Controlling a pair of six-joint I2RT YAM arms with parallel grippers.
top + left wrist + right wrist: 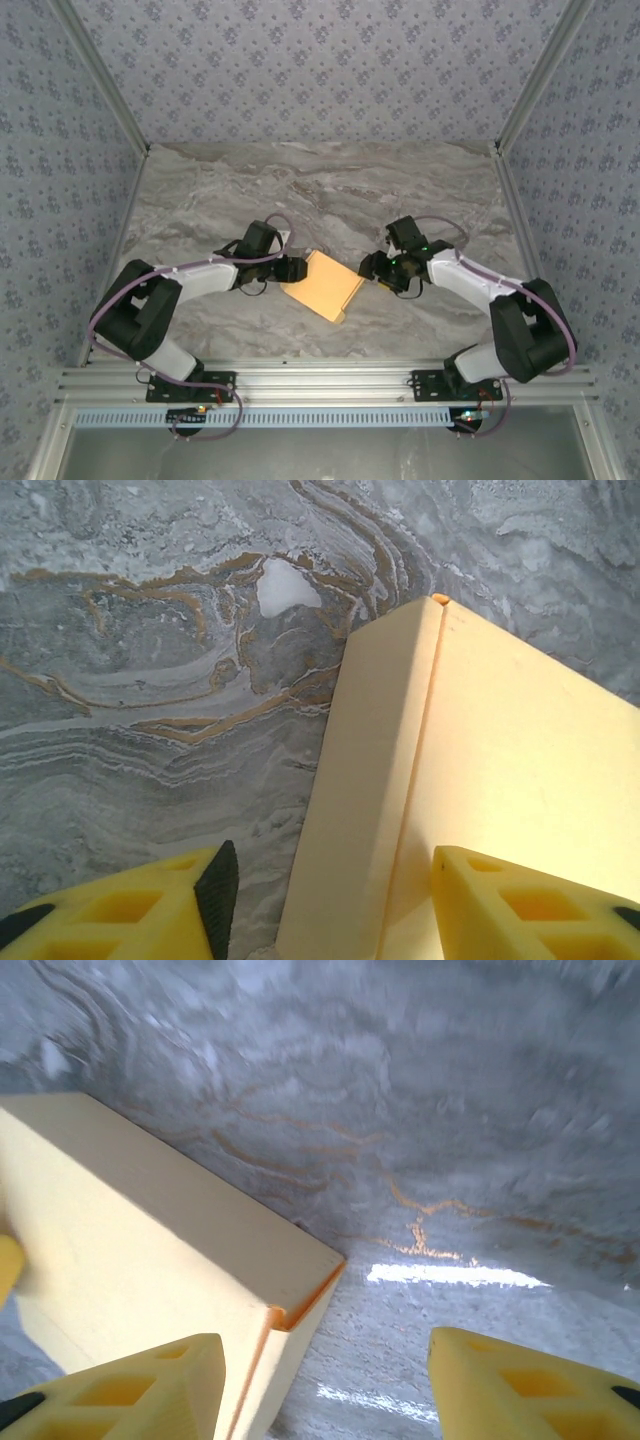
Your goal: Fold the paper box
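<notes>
The left gripper [325,905] stands wide open and grips nothing. Its jaws sit astride one long edge of the paper box [520,740], with one finger [530,905] over the box's top face and the other [150,915] over the bare marble table [150,680] just outside that edge. Whether either pad touches the cardboard cannot be told. The right gripper [325,1390] is also spread wide and empty. A corner of the box lies between its fingers, close beside one finger [130,1390], while the other [530,1385] hangs over the tabletop, well apart from the box.

The box is pale yellow-orange cardboard, closed into a flat rectangular shape, and it lies on the table between the two grippers. Under the left gripper a narrow folded panel runs along the edge, with a thin seam between it and the top face. At the corner by the right gripper, an orange cut edge shows where two panels meet.

Both wrist views cut the fingers off at the lower border. The right wrist view is blurred, and a small yellow patch at its left border is too little to identify.
</notes>
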